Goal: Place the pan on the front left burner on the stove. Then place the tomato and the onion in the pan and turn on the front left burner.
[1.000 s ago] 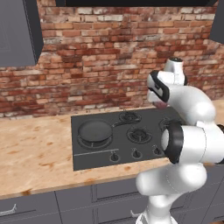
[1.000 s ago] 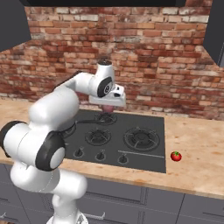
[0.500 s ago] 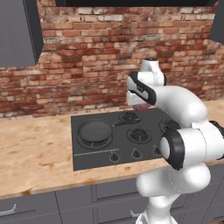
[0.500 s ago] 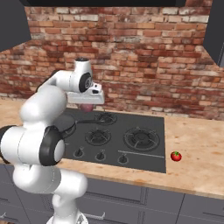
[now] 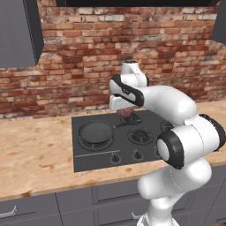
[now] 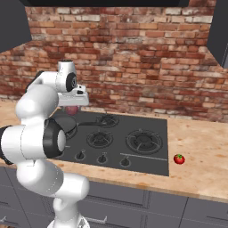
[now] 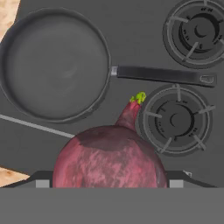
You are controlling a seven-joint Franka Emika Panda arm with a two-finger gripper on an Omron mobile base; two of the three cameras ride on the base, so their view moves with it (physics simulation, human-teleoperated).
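Gripping the onion (image 7: 109, 155) at bottom centre of the hand view with the gripper (image 5: 126, 112), jaws spread wide round it, above the stove (image 7: 131, 39); the pan (image 7: 54, 65) at upper left, handle running right.

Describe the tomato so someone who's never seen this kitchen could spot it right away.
Find the black stove set in the wooden counter below the brick wall. Just off its right front corner, alone on the bare counter, sits the tomato: a small glossy bright red ball with a green top, unlike the duller purple onion in the gripper.
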